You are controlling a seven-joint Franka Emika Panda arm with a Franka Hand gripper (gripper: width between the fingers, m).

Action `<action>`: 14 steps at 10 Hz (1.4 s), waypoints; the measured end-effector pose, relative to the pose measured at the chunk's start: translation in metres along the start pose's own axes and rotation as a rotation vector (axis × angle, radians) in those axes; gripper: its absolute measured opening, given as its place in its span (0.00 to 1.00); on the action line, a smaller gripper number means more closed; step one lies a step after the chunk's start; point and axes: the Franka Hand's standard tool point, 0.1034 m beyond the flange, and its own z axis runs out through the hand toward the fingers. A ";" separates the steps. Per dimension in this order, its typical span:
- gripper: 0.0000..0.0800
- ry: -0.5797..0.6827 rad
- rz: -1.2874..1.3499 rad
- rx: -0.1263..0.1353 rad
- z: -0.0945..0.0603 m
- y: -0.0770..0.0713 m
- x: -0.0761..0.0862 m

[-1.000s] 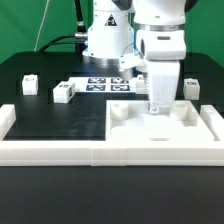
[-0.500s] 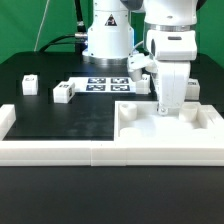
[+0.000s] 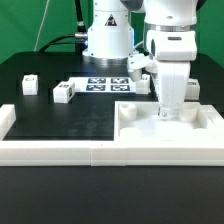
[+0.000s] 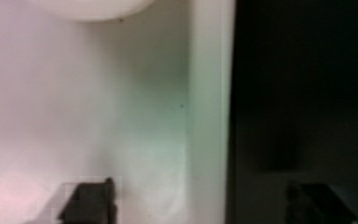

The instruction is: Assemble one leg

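Note:
The large white tray (image 3: 124,115) sits at the front on the exterior view's right. My gripper (image 3: 167,112) reaches straight down into it near its far wall. In the wrist view my gripper (image 4: 202,200) is open, its dark fingertips (image 4: 87,200) wide apart on either side of the tray's pale rim (image 4: 206,120), with gaps showing. Small white legs with square markers lie loose on the black table: two on the exterior view's left (image 3: 30,84) (image 3: 65,93) and one on the right (image 3: 193,88), behind the tray. I hold no leg.
The marker board (image 3: 105,85) lies flat at the middle back, in front of the arm's base (image 3: 108,40). A white fence (image 3: 50,150) runs along the table's front and left edges. Another small white piece (image 3: 137,62) shows beside my arm.
The tray and my gripper shifted together toward the exterior view's right between the oldest frame and the middle one. Since then my gripper has opened, but nothing else has visibly moved.

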 end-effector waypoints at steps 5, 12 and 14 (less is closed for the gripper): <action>0.81 0.000 0.000 0.000 0.000 0.000 0.000; 0.81 -0.013 0.055 -0.041 -0.044 -0.020 -0.004; 0.81 -0.012 0.085 -0.039 -0.043 -0.020 -0.004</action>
